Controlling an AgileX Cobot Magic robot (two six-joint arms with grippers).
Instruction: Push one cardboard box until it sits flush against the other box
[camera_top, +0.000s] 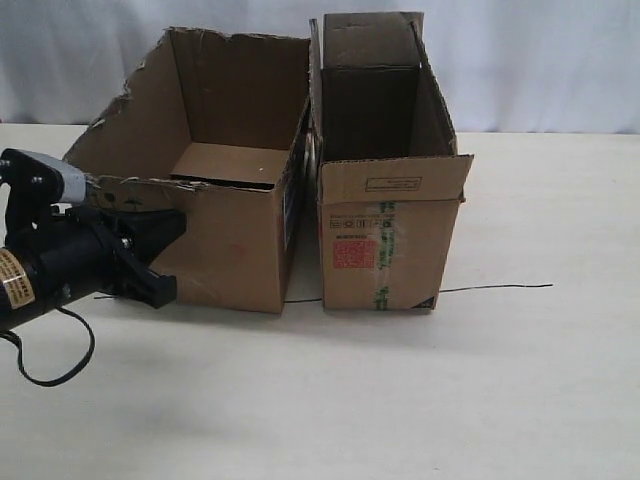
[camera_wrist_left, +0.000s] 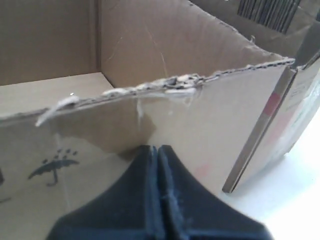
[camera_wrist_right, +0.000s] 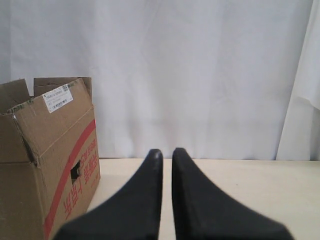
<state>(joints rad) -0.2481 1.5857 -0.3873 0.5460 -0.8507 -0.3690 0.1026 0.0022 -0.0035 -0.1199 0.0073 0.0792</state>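
Exterior view: brown corrugated board is seen on both boxes. The cardboard box (camera_top: 225, 250), wide and open-topped, is edged by a ragged, torn rim. Just beside it on the pale, smooth desk (camera_top: 480, 400) stands the other box (camera_top: 385, 245), narrower and taller, with its flaps raised. It is marked with a red square and green-printed clear tape. A slim gap is seen between the two near their bottom corners.

Over to the left wrist view: the left hand (camera_wrist_left: 155, 148) is clenched, its matte black fingers pressed flat together with nothing gripped. Its tip is seen right against the torn box's outer wall, below the frayed edge and beside a black umbrella symbol (camera_wrist_left: 55, 165).

Right wrist view: the right hand (camera_wrist_right: 167, 151) is parted by only a narrow slit, and nothing is held or touched.
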